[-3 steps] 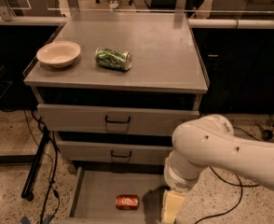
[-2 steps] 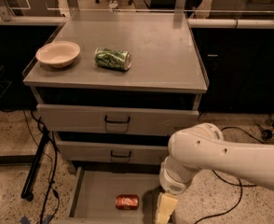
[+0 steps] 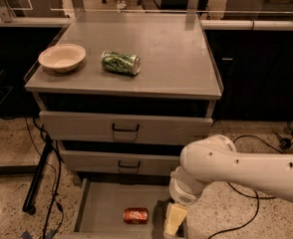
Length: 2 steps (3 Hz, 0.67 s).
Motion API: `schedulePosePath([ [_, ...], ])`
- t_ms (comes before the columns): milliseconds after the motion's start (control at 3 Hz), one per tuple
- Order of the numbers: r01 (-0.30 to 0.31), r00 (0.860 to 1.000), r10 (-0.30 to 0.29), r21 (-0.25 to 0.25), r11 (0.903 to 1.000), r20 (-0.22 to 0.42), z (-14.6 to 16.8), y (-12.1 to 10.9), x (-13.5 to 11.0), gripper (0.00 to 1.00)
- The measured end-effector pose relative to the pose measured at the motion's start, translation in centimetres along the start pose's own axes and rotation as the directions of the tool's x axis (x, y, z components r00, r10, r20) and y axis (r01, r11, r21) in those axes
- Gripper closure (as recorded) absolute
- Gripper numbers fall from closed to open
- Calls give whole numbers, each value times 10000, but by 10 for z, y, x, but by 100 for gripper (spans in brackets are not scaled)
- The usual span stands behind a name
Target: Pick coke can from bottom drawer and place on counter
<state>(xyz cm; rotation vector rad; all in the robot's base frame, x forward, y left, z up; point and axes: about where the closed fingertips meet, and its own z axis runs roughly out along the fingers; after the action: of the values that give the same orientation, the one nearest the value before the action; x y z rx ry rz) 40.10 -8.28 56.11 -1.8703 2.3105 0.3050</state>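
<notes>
Camera view, one angle, looking down at the cabinet front. The bottom drawer point(image 3: 100, 207) is pulled out, a flat grey tray. Its L wall is in sight, and its front edge runs off the bottom of the frame.

The coke can point(image 3: 136, 215) lies on its side on the drawer floor, about mid-width. Its long axis runs L-R, roughly parallel w/ the drawer fronts above. One end faces the L wall, the other faces the gripper. Which end is the top, can't tell. There's a bare stretch of floor to the can's L and behind it, twd the cabinet.

The gripper point(image 3: 175, 220) hangs low over the R part of the drawer, just beside the can's R end and apart from it. It's partly cut by the frame edge, so whether it's spread or closed, can't tell. The white arm point(image 3: 236, 167) comes in from the R and crosses in front of the cabinet's lower R corner.

Up top is the counter point(image 3: 166, 44), square, w/ a thin rim. A bowl point(image 3: 62, 57) sits near the front-L corner, close to the edge. A green can point(image 3: 120, 62) lies on its side just R of the bowl, its axis also about L-R. The counter's R half and back are wide bare surface.

The two taller drawers, each w/ a black handle, upper point(image 3: 125, 128) and lower point(image 3: 129, 165), are shut. Cables point(image 3: 46, 183) trail on the floor L of the cabinet.
</notes>
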Motion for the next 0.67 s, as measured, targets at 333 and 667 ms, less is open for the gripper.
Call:
schedulePosePath([
  [333,172,9974,-224,758,9970,688,27,-27,-6,0],
  [667,172,9974,-224,757,9970,688,27,-27,-6,0],
])
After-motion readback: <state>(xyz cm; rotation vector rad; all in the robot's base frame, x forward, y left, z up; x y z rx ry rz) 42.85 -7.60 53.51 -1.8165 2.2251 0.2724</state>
